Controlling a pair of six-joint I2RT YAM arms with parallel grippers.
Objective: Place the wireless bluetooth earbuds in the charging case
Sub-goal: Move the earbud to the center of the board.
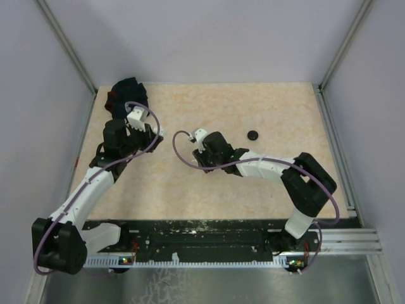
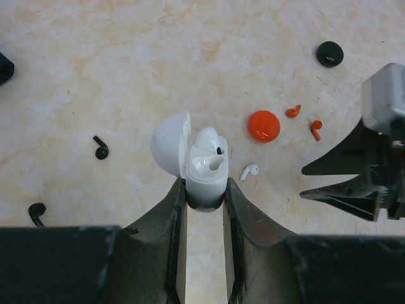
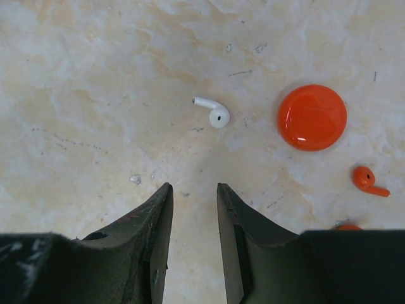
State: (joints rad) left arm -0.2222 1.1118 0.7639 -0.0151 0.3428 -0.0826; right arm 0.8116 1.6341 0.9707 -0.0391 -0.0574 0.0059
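Note:
My left gripper [image 2: 204, 185] is shut on the base of a white charging case [image 2: 205, 174]. The case's lid [image 2: 169, 144] is swung open to the left, and one white earbud [image 2: 215, 163] sits in it. A second white earbud [image 3: 214, 111] lies on the table just right of the case. My right gripper [image 3: 193, 187] hovers a little short of that earbud, open, with nothing between its fingers. Two red earbuds [image 2: 293, 112] [image 2: 316, 128] lie beside a red disc [image 2: 264, 125]. Two black earbuds [image 2: 100, 149] [image 2: 36, 212] lie to the left of the case.
A black disc [image 1: 253, 135] lies on the table beyond the right gripper [image 1: 205, 147]. A black fabric bundle [image 1: 126, 94] sits at the far left corner behind the left gripper [image 1: 142, 126]. Metal frame posts and white walls border the marbled tabletop [image 1: 272, 107].

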